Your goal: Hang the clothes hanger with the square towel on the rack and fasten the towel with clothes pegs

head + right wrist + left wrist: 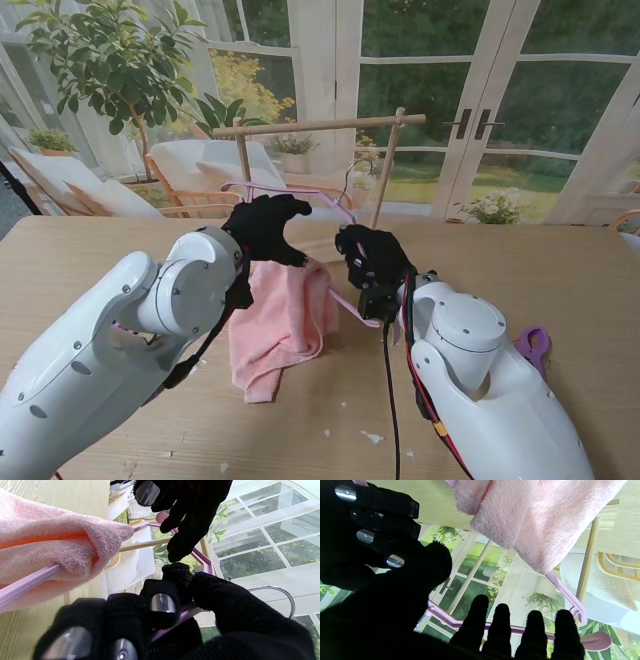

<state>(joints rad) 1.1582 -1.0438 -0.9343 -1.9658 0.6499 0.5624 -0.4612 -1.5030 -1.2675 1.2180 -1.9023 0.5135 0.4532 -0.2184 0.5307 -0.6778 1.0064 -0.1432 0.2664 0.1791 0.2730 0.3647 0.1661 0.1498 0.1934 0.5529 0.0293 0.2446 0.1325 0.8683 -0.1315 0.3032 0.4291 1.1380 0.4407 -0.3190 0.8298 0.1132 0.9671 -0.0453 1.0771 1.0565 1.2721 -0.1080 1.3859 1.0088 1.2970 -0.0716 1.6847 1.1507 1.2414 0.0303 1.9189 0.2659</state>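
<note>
Stand view slanting forward; wrist views close, sharing the hanger

Wooden table, potted tree, glass doors.

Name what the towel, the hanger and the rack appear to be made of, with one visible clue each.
Towel: pink terry cloth, fuzzy looped pile. Hanger: probably plastic, smooth lilac moulded bar, with a shiny metal hook. Rack: likely unpainted wood, pale matte round rods.

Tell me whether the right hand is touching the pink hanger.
Touching. The right wrist view shows the right hand with fingers curled around the pink hanger, whose bar passes between fingers and thumb.
</note>
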